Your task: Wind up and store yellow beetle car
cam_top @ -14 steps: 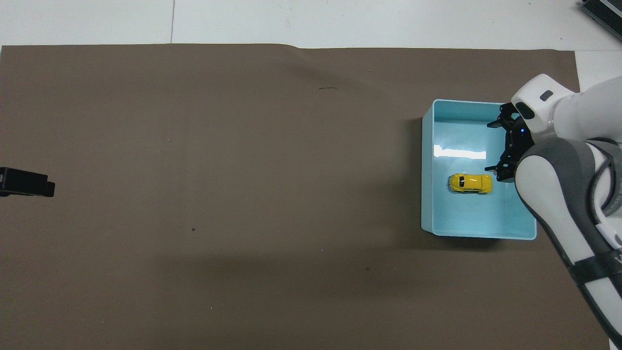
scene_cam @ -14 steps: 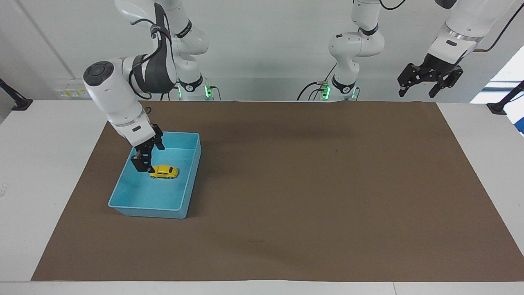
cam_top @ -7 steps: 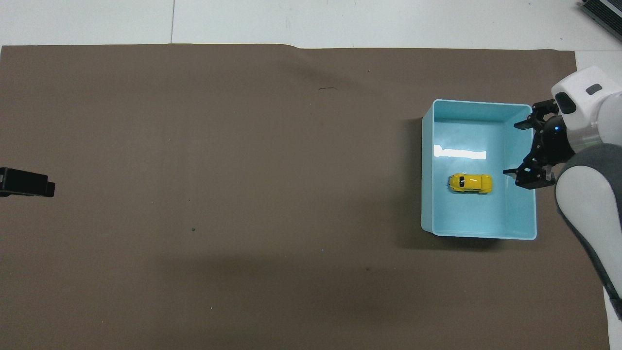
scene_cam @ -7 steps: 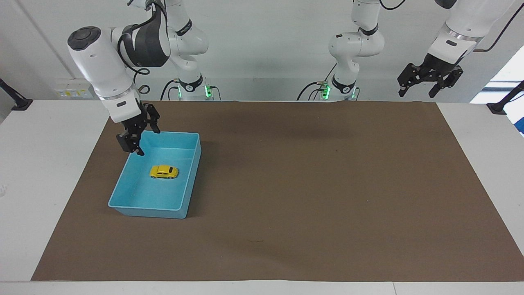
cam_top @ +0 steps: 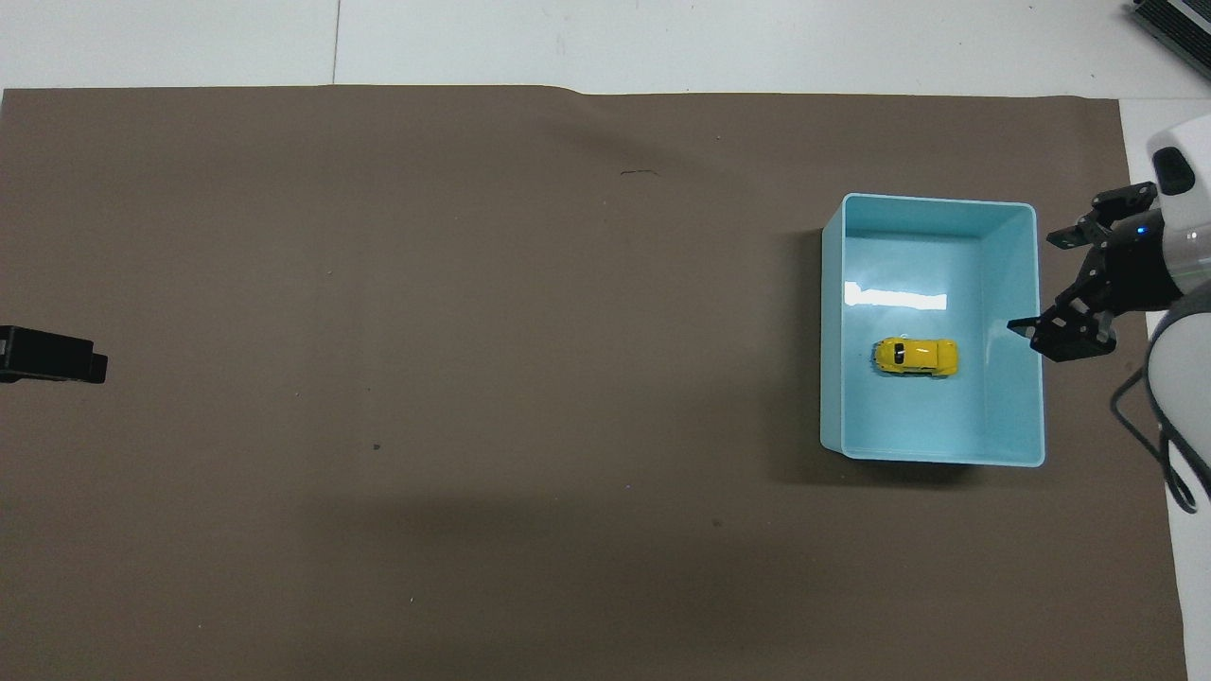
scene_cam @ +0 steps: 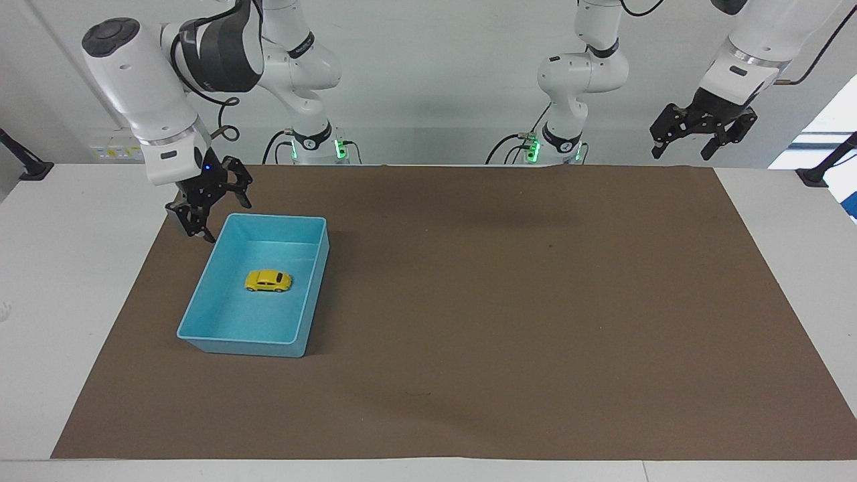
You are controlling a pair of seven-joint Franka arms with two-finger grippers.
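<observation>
**Car in bin, both pincers empty**

Yellow beetle car (scene_cam: 268, 280) sits on its wheels in blue bin (scene_cam: 308, 304), approx. mid-floor. Right pincer (scene_cam: 209, 204) spread wide, raised, at approx. 11 o'clock of the bin in facing view, prob. just outside the rim. Left pincer (scene_cam: 703, 134) wide, waiting high over the table (scene_cam: 790, 221) edge, left arm's end.
</observation>
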